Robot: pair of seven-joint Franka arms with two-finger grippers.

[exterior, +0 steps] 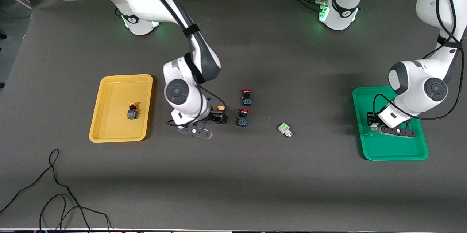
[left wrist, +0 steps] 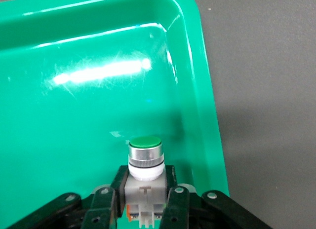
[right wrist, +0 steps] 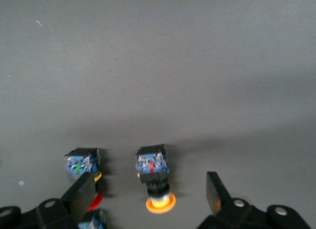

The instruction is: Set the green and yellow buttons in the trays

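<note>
My left gripper (exterior: 373, 123) is shut on a pale green button (left wrist: 145, 149) with a white-silver body. It holds the button low inside the green tray (exterior: 397, 151), close to the rim (left wrist: 207, 115) toward the right arm's end. My right gripper (exterior: 218, 116) is open, well above the table, with its fingers (right wrist: 217, 192) on either side of an orange-yellow capped button (right wrist: 155, 177) that lies on its side. A second orange-yellow button (exterior: 132, 111) stands in the yellow tray (exterior: 109, 131). A second pale green button (exterior: 285, 129) lies on the table between the arms.
Two red-capped switches (exterior: 246, 96) (exterior: 242, 117) stand just beside my right gripper, toward the left arm's end; one shows in the right wrist view (right wrist: 81, 162) next to a finger. Loose black cable (exterior: 54, 196) lies at the table's near corner.
</note>
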